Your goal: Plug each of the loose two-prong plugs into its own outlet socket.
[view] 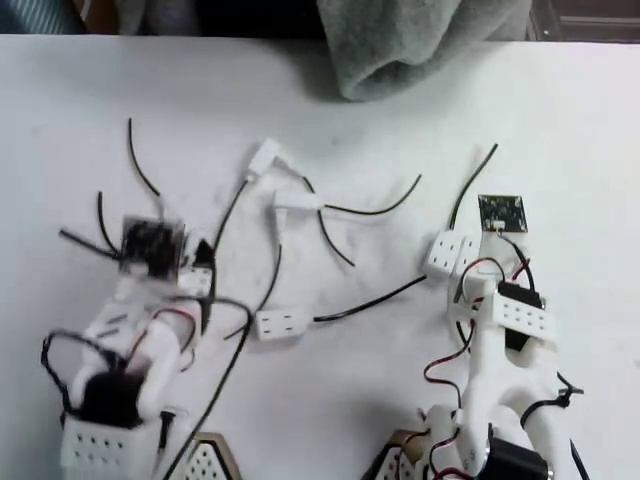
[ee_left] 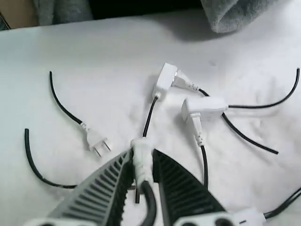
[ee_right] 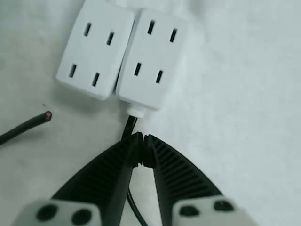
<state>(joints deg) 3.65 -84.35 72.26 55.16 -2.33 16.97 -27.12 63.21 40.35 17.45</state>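
Mostly white table (view: 400, 110), grey cloth (view: 410, 40) behind; left hand (ee_left: 142, 153) grips plug (ee_left: 142, 162), right hand (ee_right: 142, 139) pinches cord (ee_right: 130, 123).

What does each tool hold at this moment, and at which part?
Left tool grips a white plug by its body. Right tool pinches the black cable close to where it leaves the outlet block.

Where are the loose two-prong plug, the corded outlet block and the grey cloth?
loose two-prong plug (ee_left: 95, 140): left wrist view, its white body.
corded outlet block (ee_right: 149, 54): right wrist view, face between the slots.
grey cloth (view: 400, 45): high view, its middle.
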